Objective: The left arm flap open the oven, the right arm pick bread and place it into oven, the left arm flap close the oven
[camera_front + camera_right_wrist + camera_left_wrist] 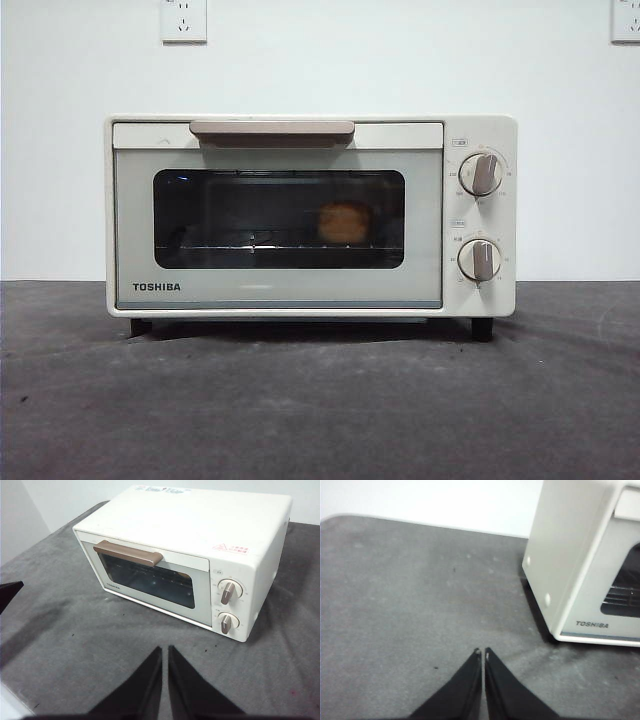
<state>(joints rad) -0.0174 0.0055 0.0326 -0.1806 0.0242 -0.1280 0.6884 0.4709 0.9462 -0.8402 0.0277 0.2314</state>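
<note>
The cream-white TOSHIBA oven (310,215) stands in the middle of the grey table with its door shut, the beige handle (272,129) at the top. Through the dark glass the golden-brown bread (345,222) rests on the rack, right of centre. My left gripper (481,653) hovers over bare cloth off the oven's (580,565) left side, shut and holding nothing. My right gripper (164,650) hangs in front of and above the oven (190,550), shut and empty too. Neither arm shows in the front view.
Two beige knobs (481,174) sit on the oven's right panel. A white wall with power sockets (184,20) stands behind. A black tip (10,592) of the other arm shows at the edge of the right wrist view.
</note>
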